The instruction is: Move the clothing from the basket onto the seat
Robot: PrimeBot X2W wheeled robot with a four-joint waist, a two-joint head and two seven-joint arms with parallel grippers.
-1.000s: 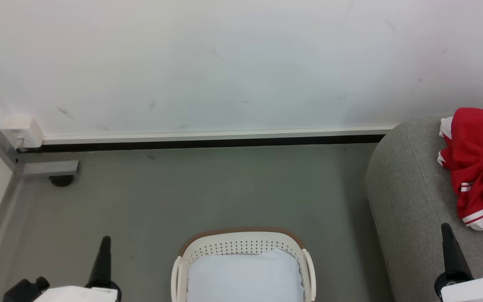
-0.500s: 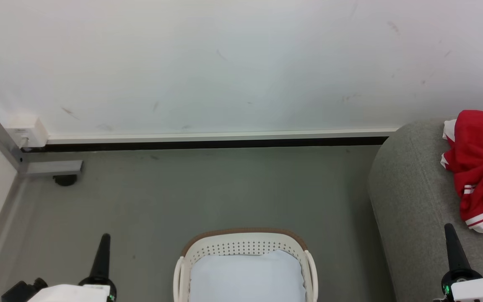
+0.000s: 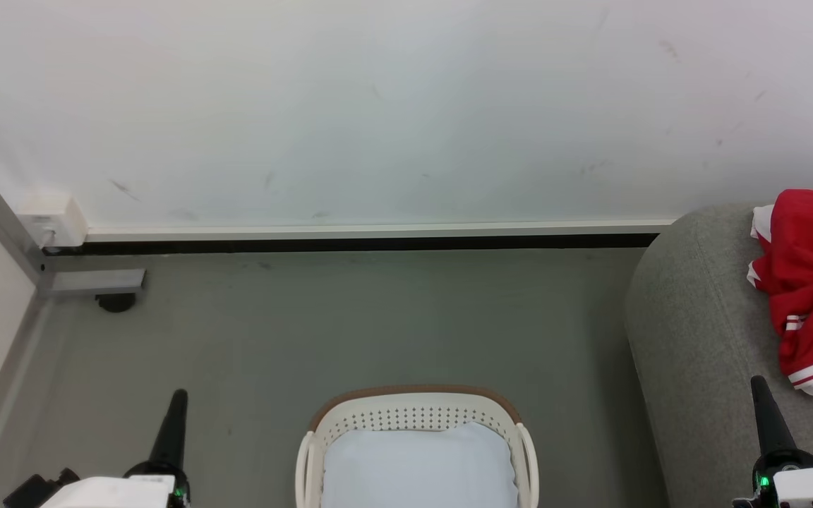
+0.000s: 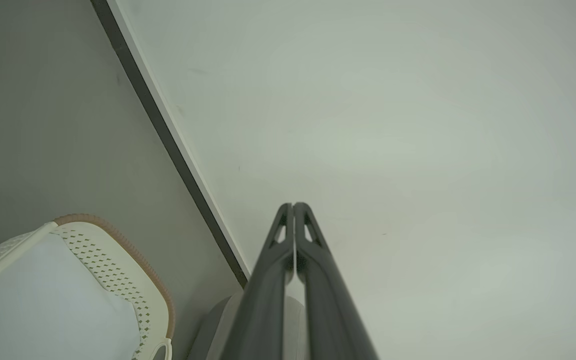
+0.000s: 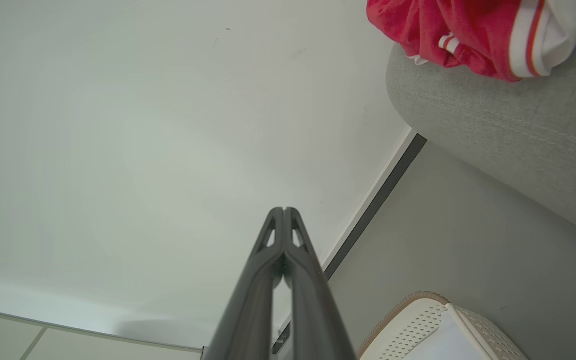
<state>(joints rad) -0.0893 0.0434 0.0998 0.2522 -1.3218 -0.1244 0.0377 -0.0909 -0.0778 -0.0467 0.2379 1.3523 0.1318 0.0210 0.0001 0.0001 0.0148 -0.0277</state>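
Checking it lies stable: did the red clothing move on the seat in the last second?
No. The clothing keeps its place against the seat edge; the whole view shifted, so the camera moved.

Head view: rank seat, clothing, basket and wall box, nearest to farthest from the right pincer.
1. seat, right side, directly by the right pincer.
2. clothing, on the seat, just beyond.
3. basket, centre, to the left.
4. wall box, far-left corner.

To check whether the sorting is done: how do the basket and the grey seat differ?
The basket is cream perforated plastic; the seat is grey woven fabric. The basket is far smaller than the seat. The basket holds a pale liner; the seat bears the red clothing. Both have rounded outlines.
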